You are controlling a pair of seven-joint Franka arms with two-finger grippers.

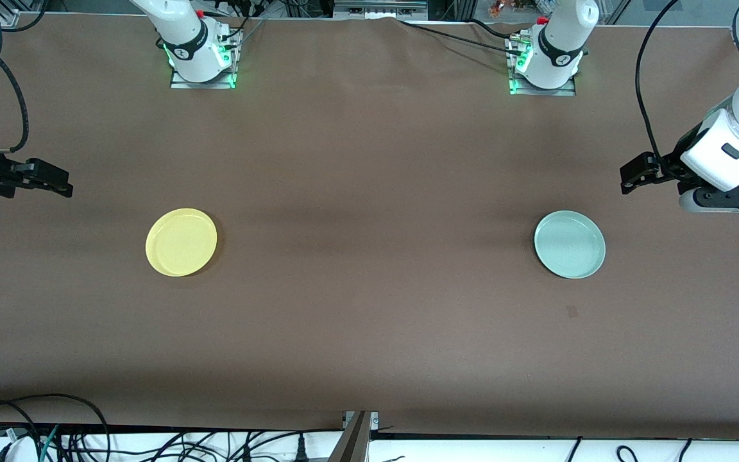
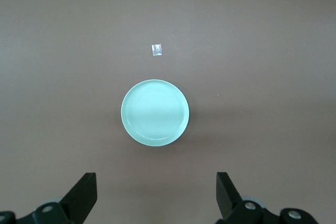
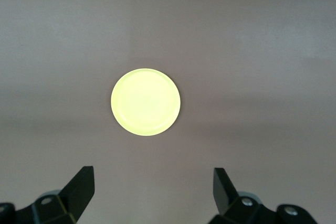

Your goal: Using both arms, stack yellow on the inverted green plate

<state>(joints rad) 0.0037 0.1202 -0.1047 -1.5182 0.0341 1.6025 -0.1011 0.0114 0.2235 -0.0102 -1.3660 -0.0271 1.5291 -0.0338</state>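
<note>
The green plate (image 1: 569, 244) is seen upright on the brown table (image 1: 369, 321), toward the left arm's end. The yellow plate (image 1: 181, 242) lies well apart from it, toward the right arm's end. The left gripper (image 2: 156, 199) is held above the table near the green plate, the right gripper (image 3: 153, 195) far from it; both are wide open and empty.

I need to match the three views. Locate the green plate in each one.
Front view: green plate rim up on the brown table, toward the left arm's end, below the left gripper.
Left wrist view: mid-picture, above the open gripper's fingers.
Right wrist view: not in it.
Shared landmark: small tape square beside the plate.
</note>
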